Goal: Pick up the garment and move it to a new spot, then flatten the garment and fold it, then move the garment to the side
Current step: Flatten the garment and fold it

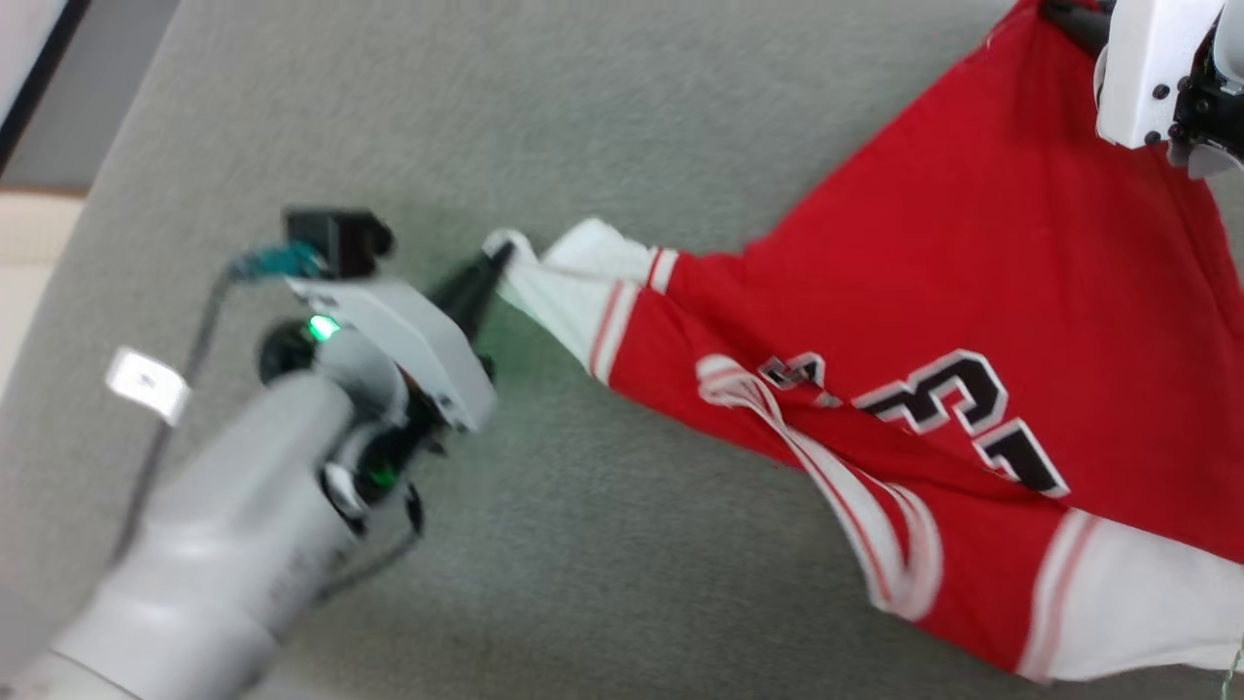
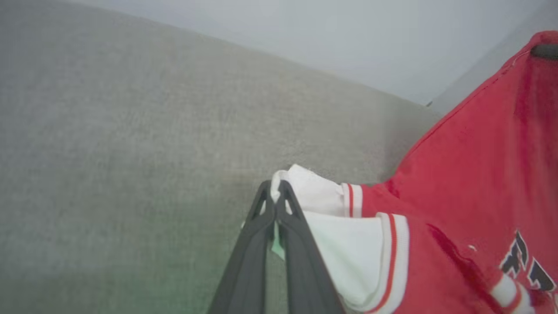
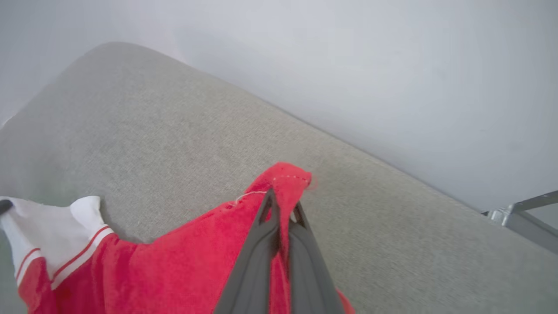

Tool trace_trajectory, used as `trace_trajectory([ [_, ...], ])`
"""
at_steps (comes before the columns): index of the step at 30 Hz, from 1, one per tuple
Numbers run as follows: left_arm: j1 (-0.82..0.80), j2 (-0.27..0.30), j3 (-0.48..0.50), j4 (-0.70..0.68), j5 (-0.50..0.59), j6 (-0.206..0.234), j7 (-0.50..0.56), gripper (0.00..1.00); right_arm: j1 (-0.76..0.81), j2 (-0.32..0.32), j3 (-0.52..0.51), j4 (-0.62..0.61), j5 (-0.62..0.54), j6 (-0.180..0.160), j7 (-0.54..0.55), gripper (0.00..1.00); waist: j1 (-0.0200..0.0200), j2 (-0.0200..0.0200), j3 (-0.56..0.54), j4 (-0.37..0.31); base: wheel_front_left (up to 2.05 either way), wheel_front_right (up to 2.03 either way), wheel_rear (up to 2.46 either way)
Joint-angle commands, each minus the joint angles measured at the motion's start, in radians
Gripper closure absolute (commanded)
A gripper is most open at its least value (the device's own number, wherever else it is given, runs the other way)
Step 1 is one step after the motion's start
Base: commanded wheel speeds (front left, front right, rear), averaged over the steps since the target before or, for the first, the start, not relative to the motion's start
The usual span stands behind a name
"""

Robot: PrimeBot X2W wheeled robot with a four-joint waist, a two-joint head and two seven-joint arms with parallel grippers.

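Observation:
The garment (image 1: 962, 321) is a red jersey with white sleeves, striped trim and black white-outlined characters; it is stretched between both grippers over the grey fabric surface (image 1: 603, 107). My left gripper (image 1: 498, 261) is shut on the tip of one white sleeve (image 2: 314, 192), its fingers (image 2: 301, 244) pinching the cloth in the left wrist view. At the top right, my right gripper (image 1: 1054, 15) is shut on a red hem corner (image 3: 287, 179), which pokes out between its dark fingers (image 3: 255, 257). The other white sleeve (image 1: 1137, 603) lies at the lower right.
A pale wall (image 3: 392, 65) rises beyond the far edge of the grey surface. A metal frame piece (image 3: 518, 213) shows past the surface's right end. The surface's left edge (image 1: 87, 185) runs diagonally beside a light floor.

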Motion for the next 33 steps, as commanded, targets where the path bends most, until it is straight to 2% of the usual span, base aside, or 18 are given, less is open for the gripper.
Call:
trace_trajectory([
  [1, -0.029, 0.020, 0.008, -0.001, 0.006, 0.004, 0.012, 1.00, 0.002, 0.002, 0.008, 0.002, 0.004, -0.001, -0.023, 1.00, 0.0000, -0.0001, -0.071, -0.073, 0.00, 0.00, 0.00],
  [9, -0.230, 0.113, 0.011, 0.024, 0.040, 0.014, 0.170, 1.00, -0.059, 0.051, -0.027, 0.080, -0.054, -0.001, -0.218, 1.00, 0.0000, -0.0001, -0.140, -0.165, 0.00, 0.00, 0.00],
  [15, -0.417, 0.143, 0.010, 0.089, 0.077, 0.016, 0.277, 1.00, -0.125, 0.106, -0.059, 0.132, -0.108, -0.001, -0.336, 1.00, 0.0000, -0.0001, -0.169, -0.229, 0.00, 0.00, 0.00],
  [22, -0.637, 0.140, 0.002, 0.200, 0.141, 0.011, 0.330, 1.00, -0.220, 0.179, -0.122, 0.205, -0.181, -0.001, -0.463, 1.00, 0.0000, -0.0001, -0.191, -0.293, 0.00, 0.00, 0.00],
  [33, -0.918, 0.107, -0.015, 0.373, 0.249, 0.001, 0.285, 1.00, -0.313, 0.242, -0.176, 0.279, -0.206, -0.001, -0.517, 1.00, 0.0000, -0.0001, -0.150, -0.348, 0.00, 0.00, 0.00],
])
